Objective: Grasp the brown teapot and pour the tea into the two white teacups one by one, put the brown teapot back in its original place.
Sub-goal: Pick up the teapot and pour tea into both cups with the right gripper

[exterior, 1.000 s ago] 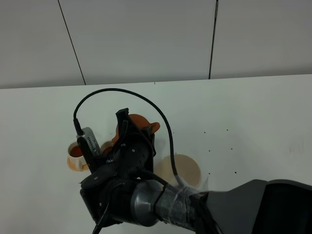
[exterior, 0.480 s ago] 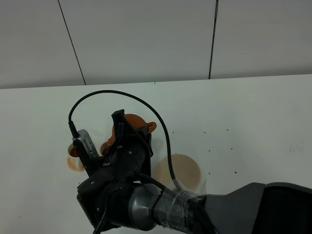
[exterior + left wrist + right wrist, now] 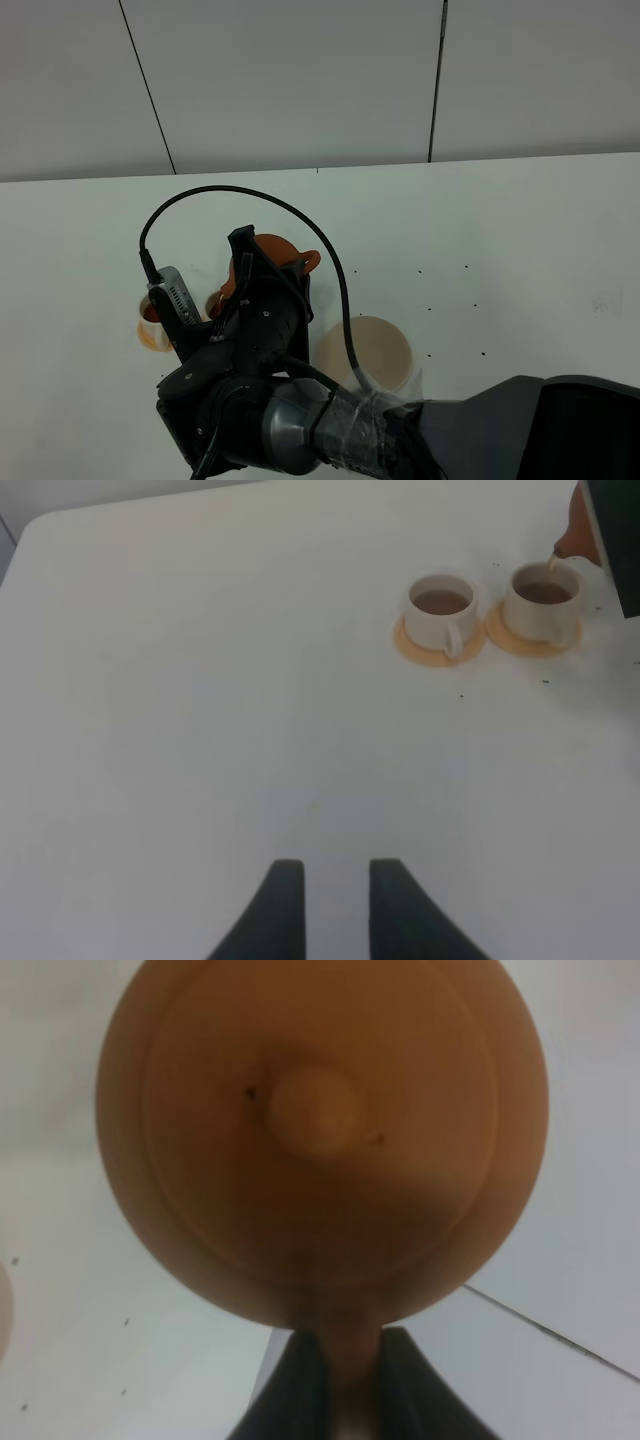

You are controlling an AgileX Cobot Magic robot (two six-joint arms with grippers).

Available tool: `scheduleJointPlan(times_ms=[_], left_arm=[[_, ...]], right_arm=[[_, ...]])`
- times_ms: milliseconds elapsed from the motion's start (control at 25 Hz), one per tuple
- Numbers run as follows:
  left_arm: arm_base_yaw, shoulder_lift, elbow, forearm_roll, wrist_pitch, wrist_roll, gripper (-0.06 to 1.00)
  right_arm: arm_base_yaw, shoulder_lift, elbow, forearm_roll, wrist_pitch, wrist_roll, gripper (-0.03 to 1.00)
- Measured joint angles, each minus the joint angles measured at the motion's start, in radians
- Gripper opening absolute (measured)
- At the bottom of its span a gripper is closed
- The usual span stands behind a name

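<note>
The left gripper [image 3: 335, 875] hangs over the bare white table [image 3: 180, 700] at the left of the scene. Its two dark fingers are parted and nothing is between them.

To its right the two white teacups stand side by side, each on its own orange saucer [image 3: 420, 657] and each holding brown tea. The left teacup [image 3: 440, 608] shows plainly from the left wrist. In the high view only part of it [image 3: 150, 316] peeks out from behind the camera mounted on the right arm. The right teacup [image 3: 543, 598] stands just beside it, the two saucers close together, and the arm hides almost all of it from above.

Over this cup's rim the spout [image 3: 575, 535] of the brown teapot [image 3: 285, 250] is tipped downward. A thin pale stream seems to run from the spout tip into the cup, though it is faint. The teapot is off the table, tilted left toward the cups. It is carried by the right gripper [image 3: 345, 1345], which reaches across the middle. The gripper's fingers are clamped on the loop handle, and the round lid with its knob [image 3: 318, 1110] fills the right wrist view.

Right of the teapot and nearer, the round beige coaster [image 3: 385, 345] lies flat on the table, apart from the pot and partly crossed by the arm's black cable [image 3: 345, 300].
</note>
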Motion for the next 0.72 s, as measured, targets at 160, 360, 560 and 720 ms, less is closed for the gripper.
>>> scheduleJointPlan(times_ms=[160,360,560,720], left_arm=[[0.0,0.0,0.0,0.0,0.0,0.0,0.23],[0.0,0.0,0.0,0.0,0.0,0.0,0.23],[0.0,0.0,0.0,0.0,0.0,0.0,0.23],[0.0,0.0,0.0,0.0,0.0,0.0,0.23]], right_arm=[[0.0,0.0,0.0,0.0,0.0,0.0,0.09],[0.0,0.0,0.0,0.002,0.0,0.003,0.09],[0.0,0.0,0.0,0.019,-0.005,0.017,0.09],[0.0,-0.014,0.0,0.061,-0.017,0.019,0.09]])
